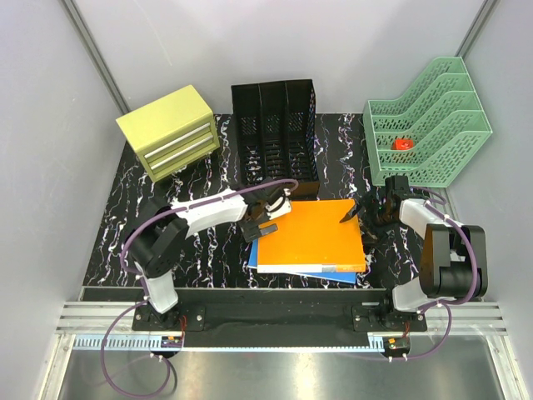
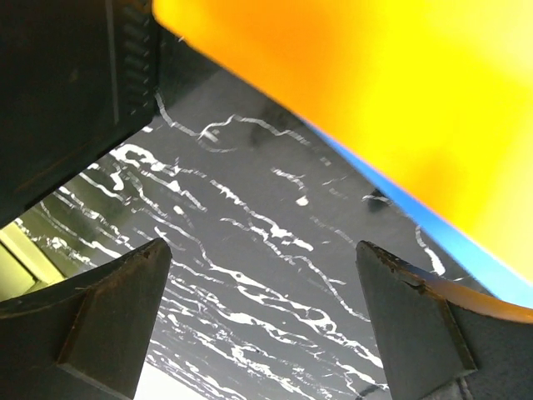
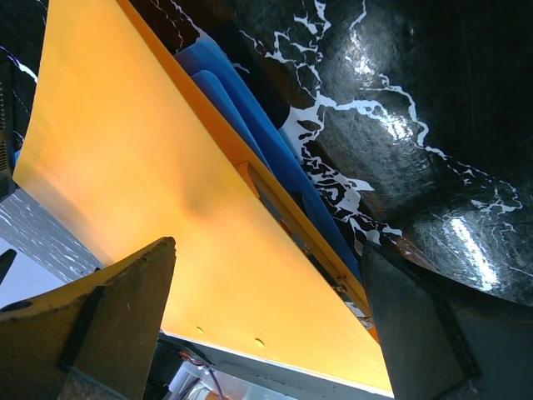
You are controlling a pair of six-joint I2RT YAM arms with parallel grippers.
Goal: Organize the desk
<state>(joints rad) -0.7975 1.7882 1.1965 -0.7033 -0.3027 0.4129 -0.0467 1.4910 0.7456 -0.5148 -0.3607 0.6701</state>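
Left gripper: jaws wide apart, nothing in them. It sits at the left edge of the orange folder. From the left wrist, that edge cuts across the upper right, with a blue edge under it and bare desk between my fingers.

Right gripper: also fully spread and empty, at the folder's far right corner. From the right wrist, the blue sheets stick out beneath the orange cover.

Open room: a wide bare patch left of the stack and a narrow strip on its right. The black holder stands just behind the stack.

Surface: the desk is black with white veins and lies under everything. Drawers are far left. A green rack is far right, with something red in it. Pale walls close three sides.
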